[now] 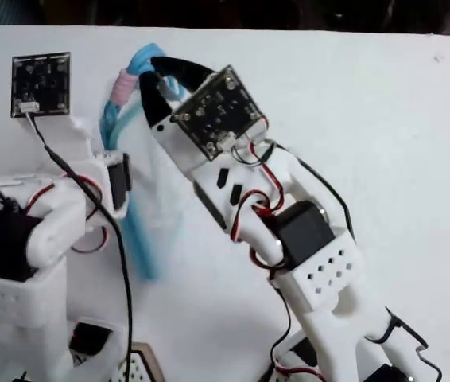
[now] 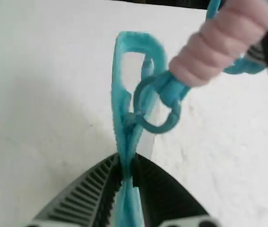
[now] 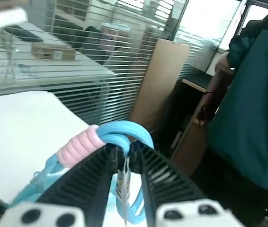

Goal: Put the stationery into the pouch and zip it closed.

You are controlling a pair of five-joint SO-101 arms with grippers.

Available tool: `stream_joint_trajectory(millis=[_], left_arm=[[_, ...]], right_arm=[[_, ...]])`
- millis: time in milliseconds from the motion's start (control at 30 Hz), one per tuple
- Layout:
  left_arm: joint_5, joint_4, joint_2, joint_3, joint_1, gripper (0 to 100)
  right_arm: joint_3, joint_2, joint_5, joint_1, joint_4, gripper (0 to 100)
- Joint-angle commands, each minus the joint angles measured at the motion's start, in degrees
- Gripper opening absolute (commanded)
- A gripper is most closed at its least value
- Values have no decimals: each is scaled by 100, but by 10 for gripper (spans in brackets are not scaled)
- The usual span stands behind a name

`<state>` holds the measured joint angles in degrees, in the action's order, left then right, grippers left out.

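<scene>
Zipping step looked in hand. Left gripper (image 2: 126,163) was pressed together on the end fabric of the pouch (image 1: 133,231), toward the far-left part of the worktop (image 1: 384,119). Right gripper (image 3: 127,151) pinched the blue pull cord (image 3: 124,130) just beside its pink wrap (image 3: 79,146). Stationery probably inside already. Next move needed: right pulls straight along the zip, left anchors.

Blue pouch (image 1: 137,239) sitting edge-on on the white table (image 1: 384,119).
Right claw (image 1: 153,72), arm in from 5 o'clock, pinches the blue cord (image 1: 144,54) by the pink coil (image 1: 122,86) up at 11 o'clock.
</scene>
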<state>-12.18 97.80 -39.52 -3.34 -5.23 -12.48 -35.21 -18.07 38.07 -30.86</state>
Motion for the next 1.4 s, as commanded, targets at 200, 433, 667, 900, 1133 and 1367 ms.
stream_joint_trajectory(millis=[200, 433, 667, 900, 1133, 1367], left_arm=[[290, 431, -242, -1020, -505, 24], [457, 448, -1077, -1002, -1262, 24], [484, 448, -1385, -1046, -1446, 24], [484, 448, -1411, -1064, -1446, 24], [527, 413, -1367, -1046, -1402, 24], [1090, -53, -1077, -800, -690, 24]], right_arm=[[229, -4, -53, -919, 207, 15], [264, 743, -53, -2026, 488, 15], [264, 1851, -53, -2809, 1130, 15], [290, 2598, -255, -3152, 1516, 15], [360, 2123, -668, -2932, 1007, 18], [352, 1051, -1389, -2141, -1042, 229]])
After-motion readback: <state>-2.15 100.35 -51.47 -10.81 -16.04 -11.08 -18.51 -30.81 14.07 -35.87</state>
